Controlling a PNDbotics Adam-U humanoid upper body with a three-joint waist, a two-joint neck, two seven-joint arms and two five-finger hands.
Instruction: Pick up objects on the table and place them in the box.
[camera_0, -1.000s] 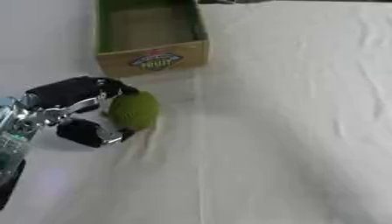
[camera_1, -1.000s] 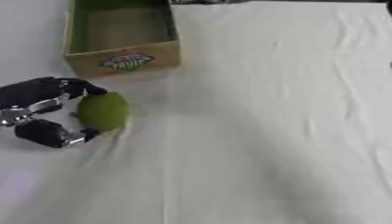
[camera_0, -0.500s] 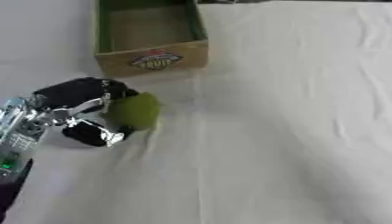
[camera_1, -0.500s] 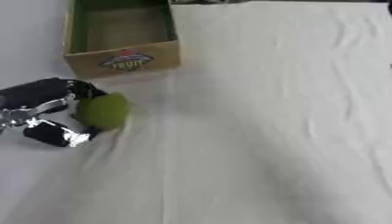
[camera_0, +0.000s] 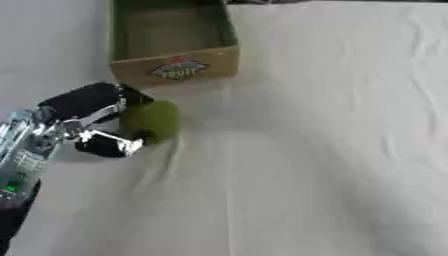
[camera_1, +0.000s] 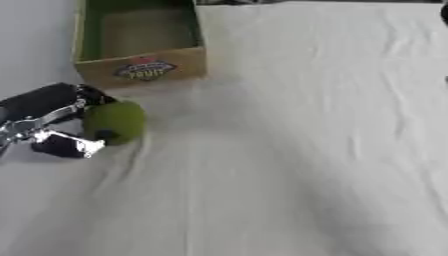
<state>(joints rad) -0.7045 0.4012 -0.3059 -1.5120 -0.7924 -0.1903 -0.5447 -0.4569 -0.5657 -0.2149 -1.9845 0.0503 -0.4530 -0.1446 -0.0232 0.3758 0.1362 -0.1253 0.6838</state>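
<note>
Here left hand (camera_0: 92, 120) grips green fruit (camera_1: 114, 121) (box (camera_1: 140, 75) behind)

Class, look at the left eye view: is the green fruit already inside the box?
No, the green fruit sits outside the box, near its front wall, in the curled left hand.

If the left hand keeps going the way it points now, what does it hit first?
The green fruit: the left hand points right with its fingers curled round it. Beyond lies bare white cloth; the box sits farther back, probably off that line.
</note>
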